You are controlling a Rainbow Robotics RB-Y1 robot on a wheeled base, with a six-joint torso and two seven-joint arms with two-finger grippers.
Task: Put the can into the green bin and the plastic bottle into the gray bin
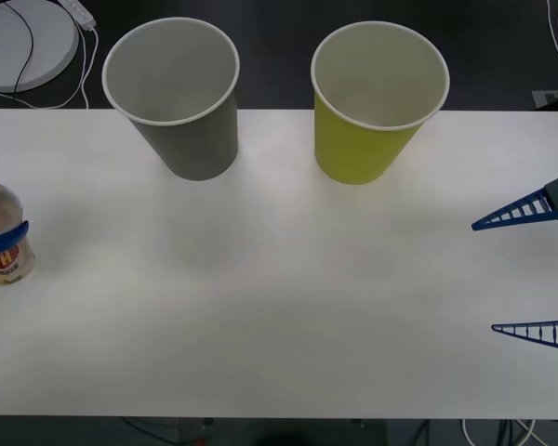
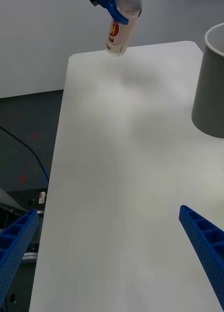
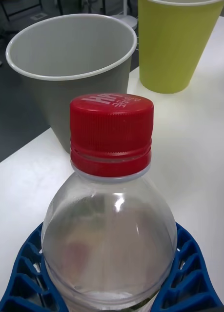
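So, front view: gray bin and green bin stand upright side by side at the far edge of the white worktop, gray one on the robot's left, a gap between them. Plastic bottle is upright at the far left edge of the worktop, well apart from both bins, red cap up, with a blue finger of the left gripper wrapped across its body. Right gripper is at the right edge, fingers spread wide, nothing between them, well apart from the green bin.

Right wrist view: right gripper fingers are spread over bare worktop. Gray bin stands near one side. Bottle is at the far end of the worktop, pinched by the left gripper. Its base is clear of the worktop.

Left wrist view: left gripper fingers curve around both sides of the bottle, pinching its clear body below the shoulder. Red cap is on. Gray bin is just behind the bottle, its opening in view; green bin stands beside it, farther off. Both rest on the worktop.
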